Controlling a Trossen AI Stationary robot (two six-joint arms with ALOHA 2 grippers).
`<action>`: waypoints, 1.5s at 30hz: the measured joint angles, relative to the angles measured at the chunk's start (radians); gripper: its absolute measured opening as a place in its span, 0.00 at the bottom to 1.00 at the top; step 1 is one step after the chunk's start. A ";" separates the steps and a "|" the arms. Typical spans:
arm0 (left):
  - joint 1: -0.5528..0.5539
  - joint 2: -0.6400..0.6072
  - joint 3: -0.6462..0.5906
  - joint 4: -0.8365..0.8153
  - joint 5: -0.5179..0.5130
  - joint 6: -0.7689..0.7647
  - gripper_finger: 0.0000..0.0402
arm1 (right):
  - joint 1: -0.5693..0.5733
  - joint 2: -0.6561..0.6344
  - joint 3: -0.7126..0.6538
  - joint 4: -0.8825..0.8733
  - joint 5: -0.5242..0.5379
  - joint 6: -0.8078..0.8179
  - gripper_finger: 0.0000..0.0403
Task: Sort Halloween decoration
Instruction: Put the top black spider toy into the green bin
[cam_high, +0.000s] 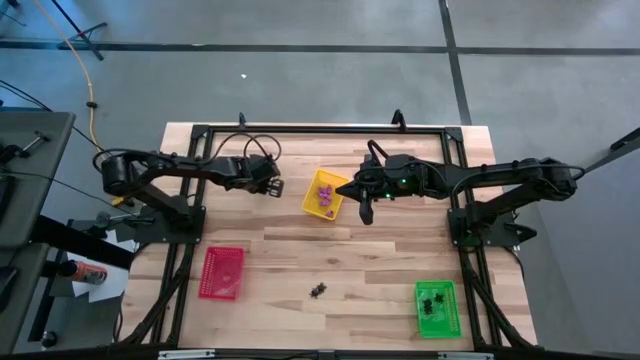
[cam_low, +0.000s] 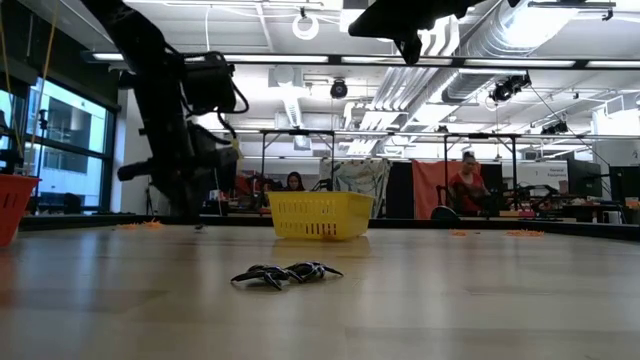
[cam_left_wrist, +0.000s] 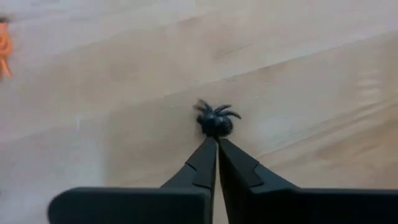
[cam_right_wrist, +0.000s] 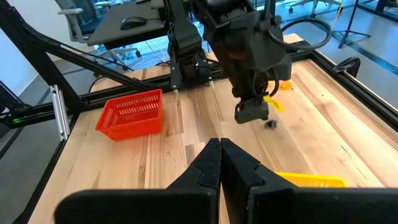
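Left gripper (cam_left_wrist: 217, 138) clenched on black spider trinket (cam_left_wrist: 215, 118), its body half-hidden behind fingertips, right gripper (cam_right_wrist: 220, 144) clenched empty.

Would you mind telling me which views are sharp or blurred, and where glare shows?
Left wrist view: the black spider at the left gripper tips is fairly crisp, the wooden table soft. Low view: the black trinkets are sharp, ceiling lights glare, the yellow tray is clear. High view: evenly lit.
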 joint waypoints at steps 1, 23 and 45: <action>0.000 -0.010 0.000 0.000 0.000 0.010 0.01 | 0.000 0.000 0.000 0.000 0.000 0.000 0.00; 0.079 -0.032 0.004 0.030 0.178 0.279 0.15 | 0.000 0.000 0.000 0.000 0.000 0.001 0.00; 0.161 0.417 0.498 -0.431 0.208 1.029 0.41 | 0.000 0.000 0.000 0.000 0.023 0.091 0.00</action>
